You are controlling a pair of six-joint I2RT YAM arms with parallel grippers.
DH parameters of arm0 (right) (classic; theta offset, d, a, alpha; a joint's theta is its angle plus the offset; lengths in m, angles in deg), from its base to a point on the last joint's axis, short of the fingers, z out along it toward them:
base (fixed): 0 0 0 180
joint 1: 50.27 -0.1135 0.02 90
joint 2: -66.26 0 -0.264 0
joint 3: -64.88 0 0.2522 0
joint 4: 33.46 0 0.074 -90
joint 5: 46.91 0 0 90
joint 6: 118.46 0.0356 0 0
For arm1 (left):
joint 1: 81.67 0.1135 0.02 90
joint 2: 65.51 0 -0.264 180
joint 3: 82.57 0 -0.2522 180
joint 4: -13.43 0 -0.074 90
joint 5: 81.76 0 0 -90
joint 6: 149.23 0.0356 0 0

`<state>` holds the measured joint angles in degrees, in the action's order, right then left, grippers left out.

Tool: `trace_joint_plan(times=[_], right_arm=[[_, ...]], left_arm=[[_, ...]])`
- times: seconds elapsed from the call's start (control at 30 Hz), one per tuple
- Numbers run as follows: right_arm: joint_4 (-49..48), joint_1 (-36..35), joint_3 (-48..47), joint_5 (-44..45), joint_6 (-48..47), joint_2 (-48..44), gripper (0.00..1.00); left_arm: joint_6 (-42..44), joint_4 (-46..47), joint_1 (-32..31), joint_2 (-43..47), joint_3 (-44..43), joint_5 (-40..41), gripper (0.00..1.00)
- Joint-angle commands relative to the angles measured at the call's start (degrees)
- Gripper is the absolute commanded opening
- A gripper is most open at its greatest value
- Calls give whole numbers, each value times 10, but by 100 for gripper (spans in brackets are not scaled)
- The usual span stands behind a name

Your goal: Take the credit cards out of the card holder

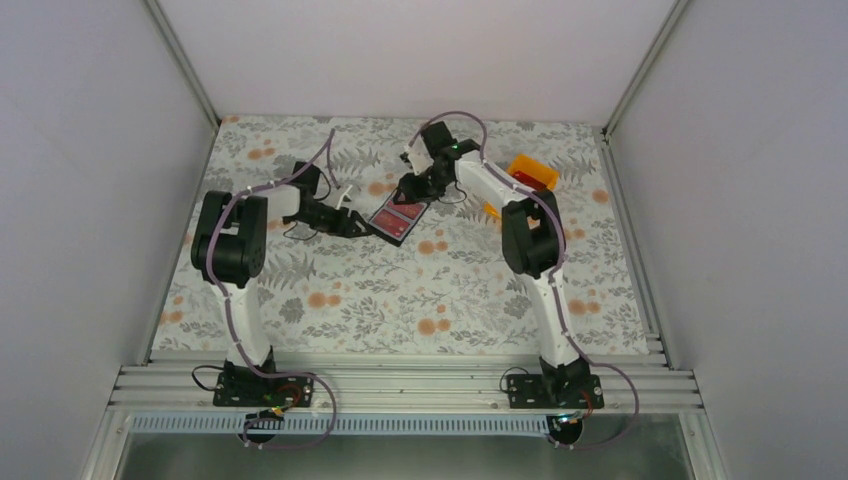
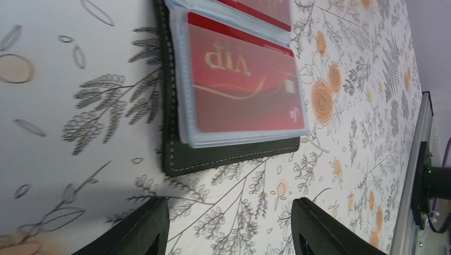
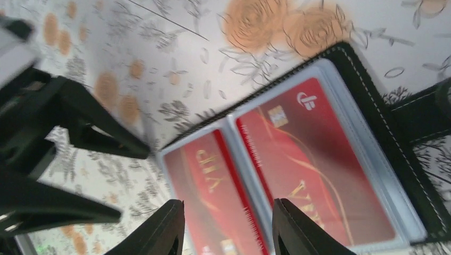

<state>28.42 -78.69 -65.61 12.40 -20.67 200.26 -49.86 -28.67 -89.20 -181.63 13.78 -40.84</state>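
Remote op's view: the table [image 1: 400,300], dressed in a grey-leaf, orange-flower print, fills the white-walled cell.

The L arm [image 1: 232,245] and R arm [image 1: 528,240] both reach toward the far-centre of the table. They face each other across the card holder [image 1: 398,218].

An orange bin [image 1: 531,172] sits far right, behind the R arm and well apart from the holder.

The L gripper [image 2: 228,228] hangs low, just short of the holder's edge. Its fingers are spread w/ only bare print btwn them, and I see it touching nothing.

The R gripper [image 3: 228,223] hovers over the holder from the opposite side, fingers likewise parted. Its wrist cam shows a pocketed card in the gap, but the fingers clamp nothing.

The card holder, black w/ pale stitching, lies opened flat on the table btwn the two grippers, inner side up. Its clasp tab [image 3: 420,111] sticks out past one outer edge.

The credit cards [image 3: 314,164], red w/ gold "VIP" lettering, sit side by side, one in each clear grey-blue pocket [image 2: 183,79]. Both are inside the holder.

A thin red strip shows along one pocket's edge; I can't tell whether that's a further card.
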Motion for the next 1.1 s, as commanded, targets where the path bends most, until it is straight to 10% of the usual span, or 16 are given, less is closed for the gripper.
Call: trace_joint_plan(times=[0.0, 0.77, 1.07], right_arm=[[-17, -4, 2, -31, -8, 51, 44], [-152, -28, 96, -297, 36, 59, 38], [-204, -29, 139, -258, 74, 40, 28]], left_arm=[[-7, -11, -6, -23, 9, -1, 58], [-12, -1, -6, -80, -16, 14, 47], [-15, 0, 6, -62, -31, -48, 50]])
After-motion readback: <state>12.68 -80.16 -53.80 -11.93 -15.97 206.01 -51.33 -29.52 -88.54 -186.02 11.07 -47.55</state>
